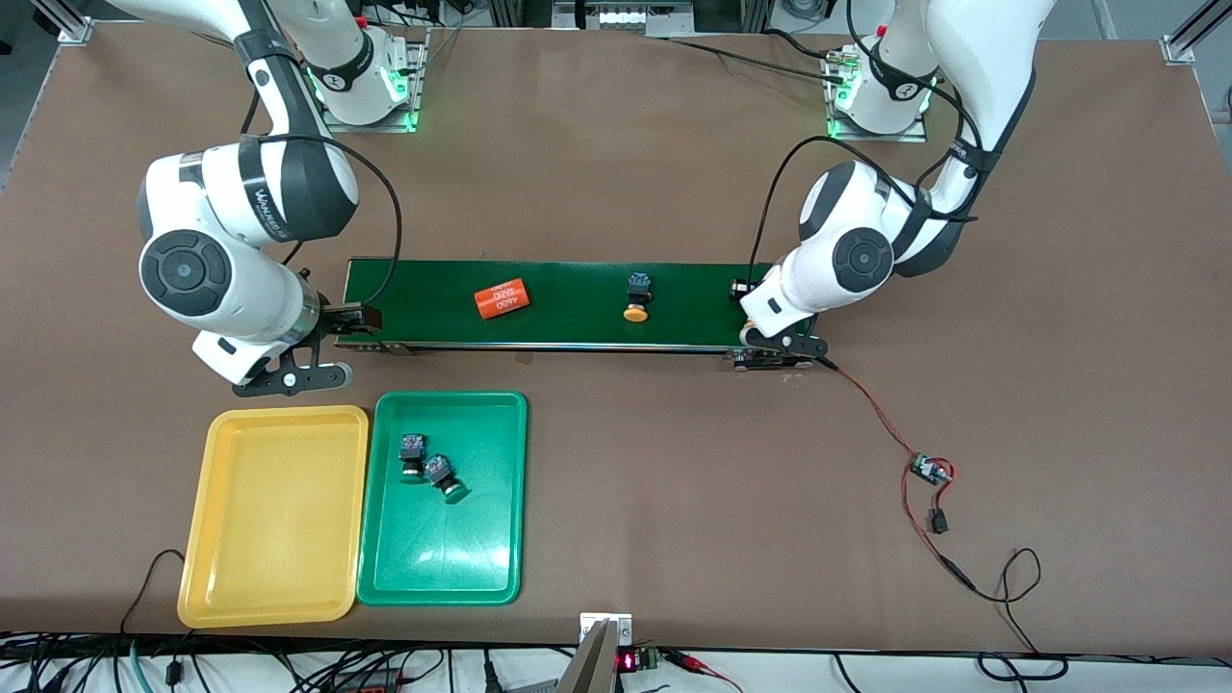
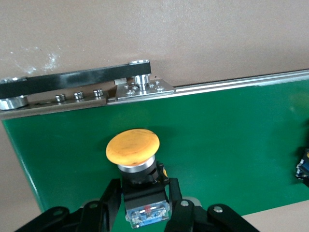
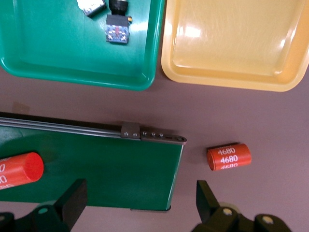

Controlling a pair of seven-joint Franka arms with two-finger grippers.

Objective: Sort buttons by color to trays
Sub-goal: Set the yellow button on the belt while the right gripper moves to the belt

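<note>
Fingers [image 2: 112,200] of the left gripper [image 2: 144,203] flank a yellow-capped button's [image 2: 137,159] body on the conveyor belt [image 2: 231,145], seemingly touching. Right gripper [image 3: 137,198] fingers [image 3: 73,200] spread wide, empty, over the belt's other end.

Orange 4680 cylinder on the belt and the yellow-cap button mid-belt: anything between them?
Nothing. The front view shows only bare green belt between the cylinder and the button.

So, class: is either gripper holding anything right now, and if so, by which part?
The left gripper stands around a yellow-capped button at its black-and-blue body, on the conveyor belt; a firm grip cannot be told. The right gripper is open, holding nothing.
</note>
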